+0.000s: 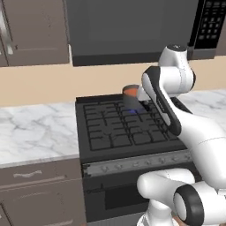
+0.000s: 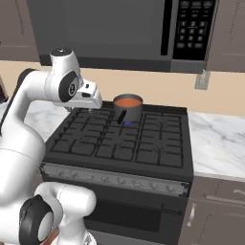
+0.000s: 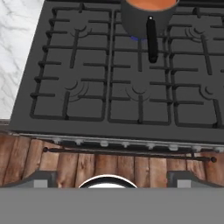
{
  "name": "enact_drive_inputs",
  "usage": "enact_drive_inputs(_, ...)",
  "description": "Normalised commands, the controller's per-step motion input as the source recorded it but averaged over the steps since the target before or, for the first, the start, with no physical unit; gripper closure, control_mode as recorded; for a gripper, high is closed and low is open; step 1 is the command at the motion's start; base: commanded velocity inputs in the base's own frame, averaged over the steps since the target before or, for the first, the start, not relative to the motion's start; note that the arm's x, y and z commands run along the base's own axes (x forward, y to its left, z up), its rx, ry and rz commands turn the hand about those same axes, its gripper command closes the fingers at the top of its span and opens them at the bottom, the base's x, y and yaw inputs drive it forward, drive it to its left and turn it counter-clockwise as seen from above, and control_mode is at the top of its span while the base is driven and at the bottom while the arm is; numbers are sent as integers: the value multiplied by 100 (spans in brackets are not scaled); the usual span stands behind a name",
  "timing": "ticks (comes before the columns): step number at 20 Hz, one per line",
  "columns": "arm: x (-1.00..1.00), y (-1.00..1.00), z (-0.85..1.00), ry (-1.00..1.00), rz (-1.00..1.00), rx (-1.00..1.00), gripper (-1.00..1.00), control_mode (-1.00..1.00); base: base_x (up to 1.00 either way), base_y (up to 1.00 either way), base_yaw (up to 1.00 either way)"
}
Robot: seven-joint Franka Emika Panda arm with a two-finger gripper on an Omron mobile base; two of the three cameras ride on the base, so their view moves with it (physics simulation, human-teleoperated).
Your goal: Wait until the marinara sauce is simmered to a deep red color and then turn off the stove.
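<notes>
While the marinara sauce (image 2: 128, 102) reads orange-red in its saucepan (image 3: 142, 22) on the stove (image 2: 119, 139) rear-centre burner, you hold high, waiting; gripper (image 3: 111, 180) spread cannot be told.

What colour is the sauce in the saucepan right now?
Smooth orange-red marinara sauce, not yet deep red; clearest in right base view.

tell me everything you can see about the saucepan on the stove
The saucepan is small, round and dark grey, looking like metal, and stands upright on the grate over the rear middle burner of the black stove. A blue flame shows under its base. It holds smooth orange-red sauce close to the rim. A straight dark handle sticks out toward the stove's front, over the grates. It has no lid, and nothing but the grate touches it.
</notes>
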Motion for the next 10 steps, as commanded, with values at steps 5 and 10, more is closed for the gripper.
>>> enact_drive_inputs(5,0,0,0,0,0,0,-100,100,0,47,0)
enact_drive_inputs(10,0,0,0,0,0,0,-100,100,2,47,0)
